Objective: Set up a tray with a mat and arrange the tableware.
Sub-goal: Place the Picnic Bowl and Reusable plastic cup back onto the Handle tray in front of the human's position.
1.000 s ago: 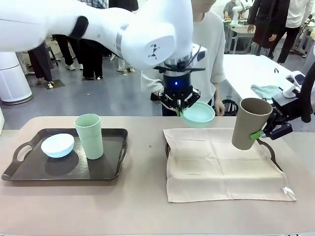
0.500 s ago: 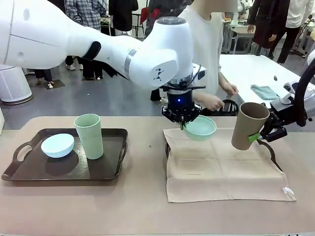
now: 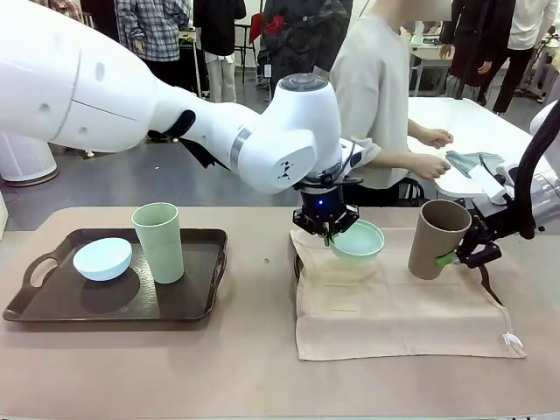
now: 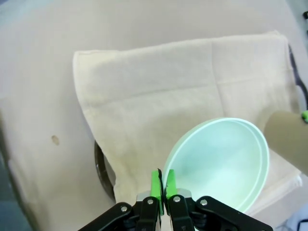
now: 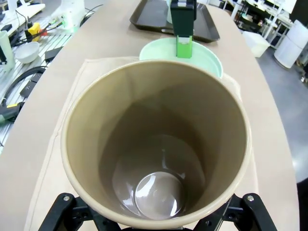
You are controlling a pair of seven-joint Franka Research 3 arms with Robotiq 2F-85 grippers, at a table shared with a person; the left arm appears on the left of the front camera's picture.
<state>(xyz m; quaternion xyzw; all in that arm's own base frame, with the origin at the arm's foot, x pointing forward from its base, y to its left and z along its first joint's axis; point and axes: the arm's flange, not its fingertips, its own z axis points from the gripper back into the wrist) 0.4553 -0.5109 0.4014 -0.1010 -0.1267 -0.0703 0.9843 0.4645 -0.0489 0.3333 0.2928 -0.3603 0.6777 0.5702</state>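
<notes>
The left hand [image 3: 330, 231] is pinching the rim of the small round mint green plastic bowl [image 3: 359, 239]. Its green pads are closed on the thin wall, so the bowl is hanging tilted over the far left part of the beige cloth mat [image 3: 394, 306]. The bowl is probably not resting on the mat yet, but the front view is not clear enough here. The right hand [image 3: 449, 258] is clamping the tall brown plastic tumbler [image 3: 435, 238], which is leaning above the mat's far right side. I think the near part is being left free for the pale blue round bowl [image 3: 102, 259] and the light green tumbler [image 3: 158, 242], which are waiting on the dark tray [image 3: 192, 302] at the left of the worktop [image 3: 254, 367].
</notes>
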